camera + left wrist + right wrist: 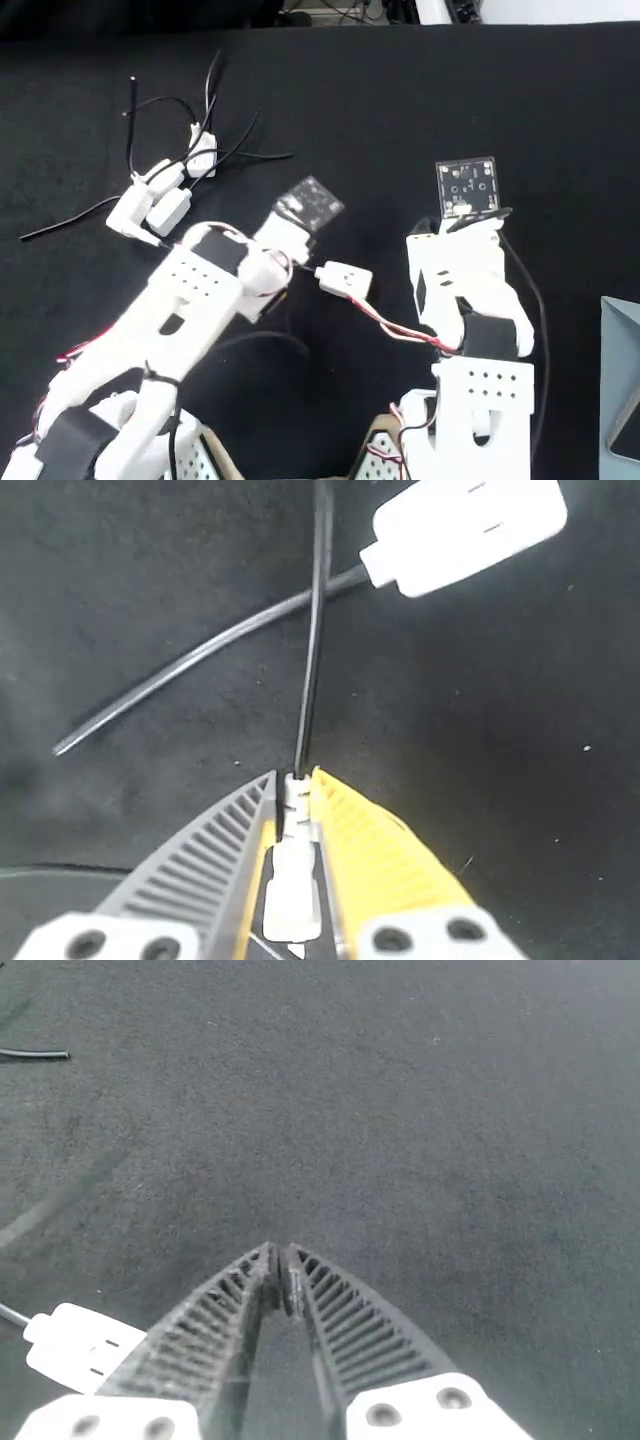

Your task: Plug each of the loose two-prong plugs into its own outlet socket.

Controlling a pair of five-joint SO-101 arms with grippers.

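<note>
The task looked well along: some plugs showed seated in sockets. The left pincer (293,780) was clamped on one small white plastic plug (292,885), its thin black cord (312,660) running out past the tips. Ahead of it, off to one side, lay one white two-slot socket block (465,530), slots empty. The right pincer (278,1260) was closed on nothing. Apart from both, about four white corded pieces (160,195) lay tangled on the black cloth surface (420,100), some of them plugs seated in sockets.
</note>
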